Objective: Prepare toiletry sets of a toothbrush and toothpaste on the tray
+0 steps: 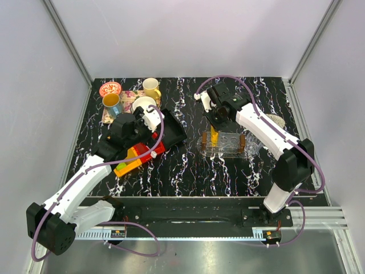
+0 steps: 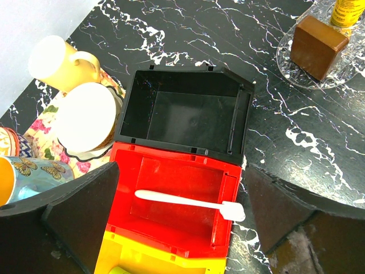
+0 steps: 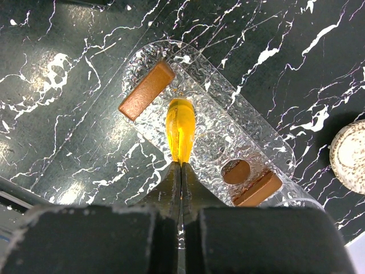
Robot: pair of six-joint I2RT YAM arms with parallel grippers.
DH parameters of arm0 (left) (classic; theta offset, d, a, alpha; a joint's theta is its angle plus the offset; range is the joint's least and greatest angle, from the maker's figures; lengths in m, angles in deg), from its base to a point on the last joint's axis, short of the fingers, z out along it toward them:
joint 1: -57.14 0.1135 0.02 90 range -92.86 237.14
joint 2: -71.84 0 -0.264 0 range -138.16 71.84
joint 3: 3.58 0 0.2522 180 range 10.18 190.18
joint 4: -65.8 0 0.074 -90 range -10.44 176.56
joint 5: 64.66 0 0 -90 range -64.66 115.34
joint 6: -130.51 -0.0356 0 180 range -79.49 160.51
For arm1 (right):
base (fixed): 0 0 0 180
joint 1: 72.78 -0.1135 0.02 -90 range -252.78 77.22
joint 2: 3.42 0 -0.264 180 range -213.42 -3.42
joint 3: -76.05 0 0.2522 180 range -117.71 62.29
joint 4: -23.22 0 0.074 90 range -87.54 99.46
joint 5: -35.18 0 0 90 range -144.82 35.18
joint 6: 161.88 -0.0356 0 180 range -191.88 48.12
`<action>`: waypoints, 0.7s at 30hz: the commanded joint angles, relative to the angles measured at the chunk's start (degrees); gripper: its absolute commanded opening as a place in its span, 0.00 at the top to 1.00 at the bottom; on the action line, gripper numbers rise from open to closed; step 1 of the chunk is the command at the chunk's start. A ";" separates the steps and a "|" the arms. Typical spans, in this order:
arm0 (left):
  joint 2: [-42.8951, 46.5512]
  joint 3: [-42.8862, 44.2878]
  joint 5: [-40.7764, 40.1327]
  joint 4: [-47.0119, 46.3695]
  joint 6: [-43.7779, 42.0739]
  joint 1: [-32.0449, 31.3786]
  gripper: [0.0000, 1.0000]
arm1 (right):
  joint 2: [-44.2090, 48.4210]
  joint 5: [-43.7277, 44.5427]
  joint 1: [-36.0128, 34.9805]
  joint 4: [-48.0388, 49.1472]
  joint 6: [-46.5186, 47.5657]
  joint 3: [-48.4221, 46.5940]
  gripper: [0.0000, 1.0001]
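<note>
Orange-yellow squeeze tube [image 3: 180, 131], clamped in the right gripper [image 3: 181, 170], hangs over the clear oval tray [image 3: 242, 108]; left gripper [image 2: 181, 182] gapes above the slim white toothbrush [image 2: 188, 202].

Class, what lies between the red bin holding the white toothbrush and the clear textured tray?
An empty black plastic bin, then bare marbled tabletop; the left wrist view shows it.

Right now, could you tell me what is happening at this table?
The right tool, shut on the orange-yellow toothpaste tube, holds it over the clear rack on the transparent tray. The left tool hangs open above the red bin, where the white toothbrush lies untouched. No complete set is on the tray yet.
</note>
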 commanded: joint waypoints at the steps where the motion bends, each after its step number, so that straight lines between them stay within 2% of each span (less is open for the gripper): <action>1: 0.30 -0.04 1.15 -3.00 0.77 0.46 0.03 | 2.86 -1.96 -0.49 1.41 -0.32 -0.59 1.00; 21: 0.39 -0.12 1.50 -2.91 0.77 0.72 0.03 | 3.21 -1.00 -0.40 2.73 -0.14 1.08 1.00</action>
